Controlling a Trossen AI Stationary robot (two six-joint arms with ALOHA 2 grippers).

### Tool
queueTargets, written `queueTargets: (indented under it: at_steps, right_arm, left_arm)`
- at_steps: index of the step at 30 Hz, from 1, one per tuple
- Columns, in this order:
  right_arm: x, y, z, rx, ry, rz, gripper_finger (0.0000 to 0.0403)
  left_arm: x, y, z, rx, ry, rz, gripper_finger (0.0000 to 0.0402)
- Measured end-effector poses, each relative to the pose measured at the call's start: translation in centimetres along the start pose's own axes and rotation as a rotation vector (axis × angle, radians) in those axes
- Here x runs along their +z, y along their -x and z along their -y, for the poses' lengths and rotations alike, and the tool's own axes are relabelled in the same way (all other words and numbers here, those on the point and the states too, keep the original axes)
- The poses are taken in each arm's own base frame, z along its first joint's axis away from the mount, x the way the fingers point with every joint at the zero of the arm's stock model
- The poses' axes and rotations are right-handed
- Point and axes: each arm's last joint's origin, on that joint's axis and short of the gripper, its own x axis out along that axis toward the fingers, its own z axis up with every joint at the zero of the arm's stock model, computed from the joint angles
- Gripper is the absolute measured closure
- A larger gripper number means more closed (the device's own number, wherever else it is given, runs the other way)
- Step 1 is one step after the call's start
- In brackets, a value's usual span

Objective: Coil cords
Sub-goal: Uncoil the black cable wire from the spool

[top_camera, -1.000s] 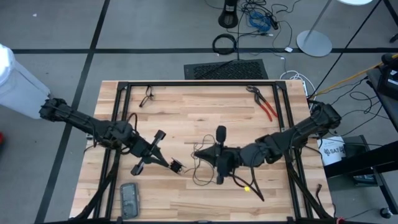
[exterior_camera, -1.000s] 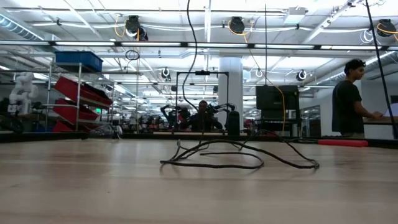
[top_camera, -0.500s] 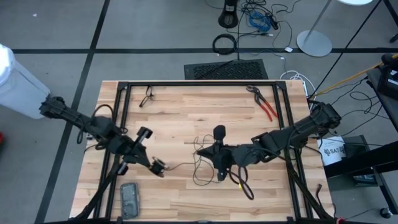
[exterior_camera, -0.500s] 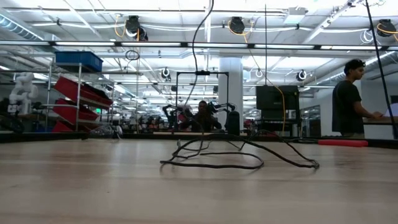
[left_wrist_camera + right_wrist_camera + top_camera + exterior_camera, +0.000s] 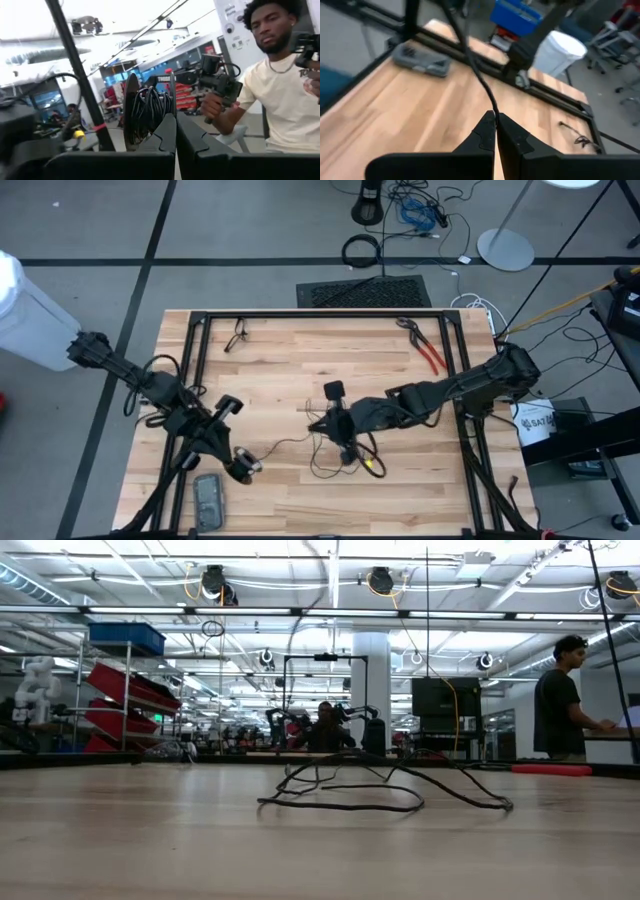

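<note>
— High view: where is the cord [image 5: 300,442]?
— On the counter [image 5: 300,360], stretched between both grippers. Right gripper [image 5: 338,425] fingers pinch it; left gripper [image 5: 243,465] fingers are pressed together.
— Next step?
— Probably winding loops.

Table top [image 5: 300,350]: pale butcher-block wood in narrow strips, smooth with a soft sheen. Frame [image 5: 320,313] on it: matt black metal bars. Cord [image 5: 340,802]: thin black rubbery sheath, slightly glossy. Pliers [image 5: 424,346]: red plastic-looking grips on dark metal. You will find both arms in matt black casing
</note>
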Motion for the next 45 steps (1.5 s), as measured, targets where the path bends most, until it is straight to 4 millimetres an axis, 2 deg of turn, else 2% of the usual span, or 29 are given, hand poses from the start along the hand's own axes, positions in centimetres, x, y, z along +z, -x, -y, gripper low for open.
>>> queueTargets:
  at_steps: [7,11,16,23,33,41,45]
  right_arm:
    - [-1.4,-3.2,2.1,-0.085,-0.058,0.013,0.0403]
    - [-2.0,-3.7,2.9,-0.164,-0.090,-0.022,0.0403]
    - [-1.7,-3.4,3.1,-0.272,-0.061,-0.030,0.0403]
    - [0.7,-0.7,2.8,-0.446,-0.014,0.038,0.0403]
    - [4.1,4.8,1.0,-0.420,0.036,0.183,0.0403]
    - [5.5,8.2,-0.7,-0.473,0.080,0.202,0.0403]
    - [5.8,9.3,-1.7,-0.502,0.119,0.186,0.0403]
  left_arm:
    - [-2.2,-1.6,0.0,-0.036,-0.013,-0.029,0.0401]
    - [-2.9,-2.1,-0.1,-0.066,-0.017,-0.016,0.0401]
    - [-3.9,-2.3,-0.5,-0.069,0.017,-0.057,0.0401]
    - [-6.1,-2.8,-0.9,-0.104,0.117,-0.126,0.0401]
    - [-8.8,-3.1,-1.7,-0.068,0.238,-0.224,0.0401]
    - [-10.7,-2.8,-2.0,-0.025,0.286,-0.344,0.0401]
    - [-10.8,-2.6,-2.3,-0.007,0.285,-0.352,0.0401]
